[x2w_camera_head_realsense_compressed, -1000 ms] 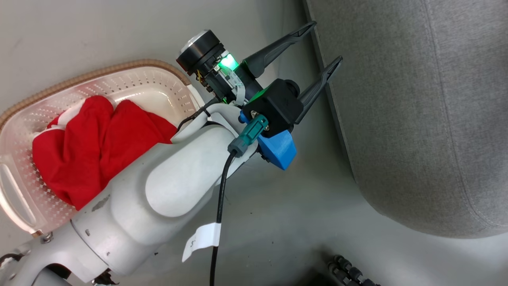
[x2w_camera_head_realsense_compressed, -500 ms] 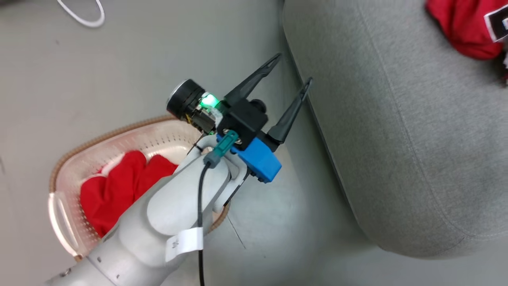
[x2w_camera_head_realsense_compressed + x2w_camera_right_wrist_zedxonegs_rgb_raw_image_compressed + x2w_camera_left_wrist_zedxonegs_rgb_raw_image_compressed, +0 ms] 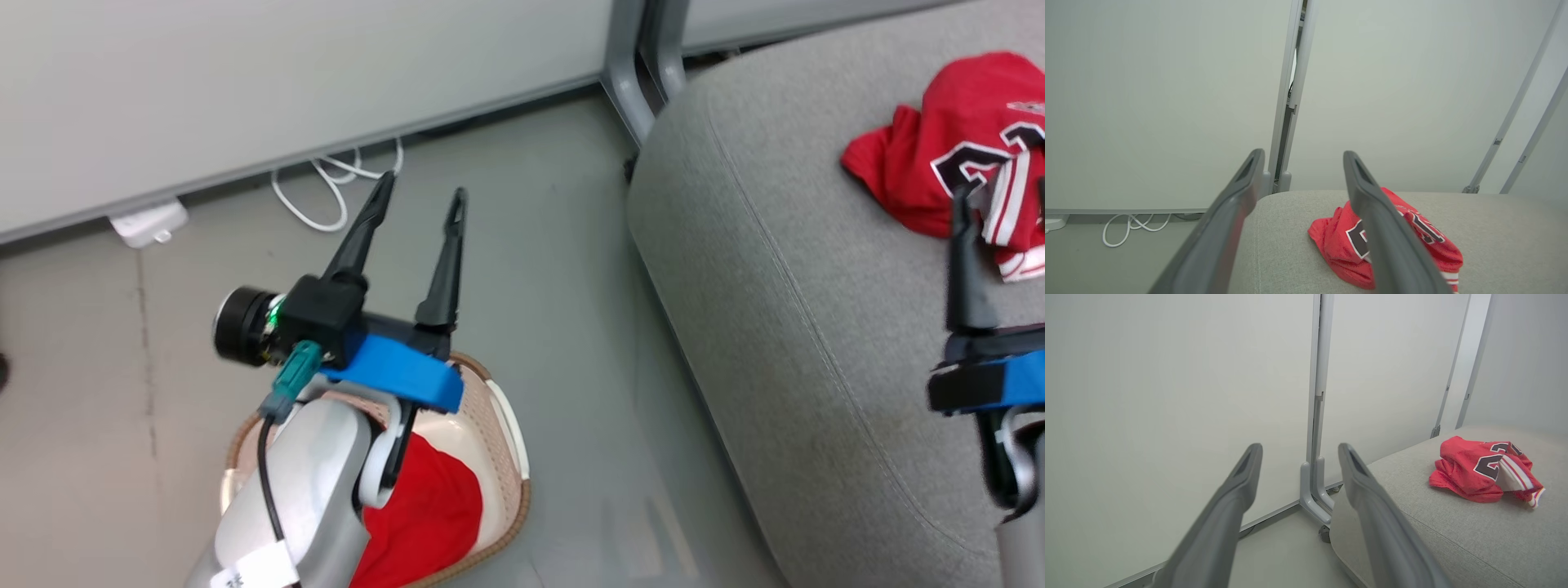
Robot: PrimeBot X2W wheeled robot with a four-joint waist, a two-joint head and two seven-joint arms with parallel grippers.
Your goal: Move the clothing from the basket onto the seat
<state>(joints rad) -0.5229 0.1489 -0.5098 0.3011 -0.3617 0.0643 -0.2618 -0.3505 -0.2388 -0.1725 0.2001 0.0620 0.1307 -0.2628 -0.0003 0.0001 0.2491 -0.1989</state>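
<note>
A red jersey (image 3: 939, 163) with black-and-white lettering and white stripe trim lies crumpled on the grey seat (image 3: 816, 286), at its far right. A plainer red garment (image 3: 433, 514) sits in the cream basket (image 3: 502, 433), at the bottom of the head view and partly hidden by my left arm. My left gripper (image 3: 421, 186) is open and empty above the basket's far side, fingers pointing at the wall. My right gripper (image 3: 1002, 196) is open over the seat, just short of the jersey. The wrist views show the left gripper (image 3: 1299, 448) and right gripper (image 3: 1303, 153) apart, with the jersey (image 3: 1339, 241) beyond.
A pale partition wall stands behind, its grey foot (image 3: 637, 90) at the seat's far corner. A looped white cable (image 3: 326, 184) and a white adapter (image 3: 147, 222) lie on the grey floor by the wall. Bare floor separates basket and seat.
The head camera has lifted and turned, so the wall, the jersey and my right gripper came into view. My left gripper has turned from the seat's edge towards the wall, still open.
</note>
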